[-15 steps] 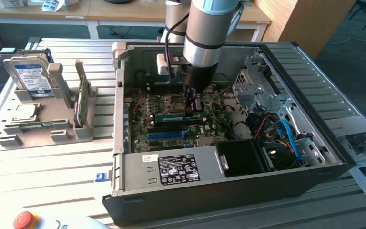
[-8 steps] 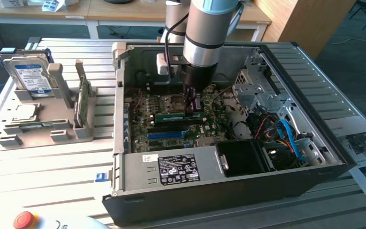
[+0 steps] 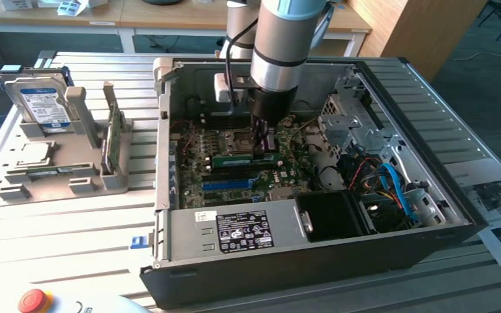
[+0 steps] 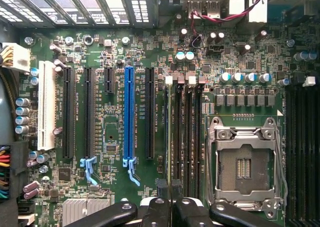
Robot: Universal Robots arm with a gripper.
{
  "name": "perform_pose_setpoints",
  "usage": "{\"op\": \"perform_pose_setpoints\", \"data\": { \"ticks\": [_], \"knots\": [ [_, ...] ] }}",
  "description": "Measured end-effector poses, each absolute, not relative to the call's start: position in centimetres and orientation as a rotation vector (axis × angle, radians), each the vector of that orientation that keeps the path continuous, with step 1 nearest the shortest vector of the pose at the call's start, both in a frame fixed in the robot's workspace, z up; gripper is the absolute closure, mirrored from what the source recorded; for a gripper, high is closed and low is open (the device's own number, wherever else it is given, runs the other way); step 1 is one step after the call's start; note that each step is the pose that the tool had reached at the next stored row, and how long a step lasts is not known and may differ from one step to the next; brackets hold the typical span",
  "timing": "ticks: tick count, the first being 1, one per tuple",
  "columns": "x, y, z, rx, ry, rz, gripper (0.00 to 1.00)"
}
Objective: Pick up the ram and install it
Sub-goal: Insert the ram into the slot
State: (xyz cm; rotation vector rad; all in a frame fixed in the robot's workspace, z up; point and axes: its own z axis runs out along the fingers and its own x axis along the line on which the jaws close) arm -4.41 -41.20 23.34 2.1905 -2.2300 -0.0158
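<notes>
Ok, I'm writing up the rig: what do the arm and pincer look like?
The arm is a silver-grey cylinder with a black band and black wrist; a black cable runs beside it. The pincer is black, with linked bars and silver pins.

Counts: 1 arm [image 3: 281, 39], 1 gripper [image 4: 170, 186], 1 PC case [image 3: 320, 261], 1 ram [image 3: 237, 157] in the case, 1 hard drive [image 3: 42, 98], 1 red button [image 3: 34, 300]. On the motherboard [image 4: 120, 47]: 1 blue slot [image 4: 129, 112], 1 white slot [image 4: 46, 104], 4 black expansion slots [image 4: 67, 112] [image 4: 89, 112] [image 4: 109, 79] [image 4: 149, 112], 1 CPU socket [image 4: 245, 162], 2 blue slot latches [image 4: 89, 167] [image 4: 132, 169].
</notes>
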Motion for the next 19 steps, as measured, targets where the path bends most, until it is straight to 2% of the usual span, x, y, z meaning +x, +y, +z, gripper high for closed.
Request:
{"op": "perform_pose_setpoints", "data": {
  "ticks": [19],
  "knots": [
    [-4.47,-41.14,22.94,2.190,-2.230,-0.016,0.88]
  ]
}}
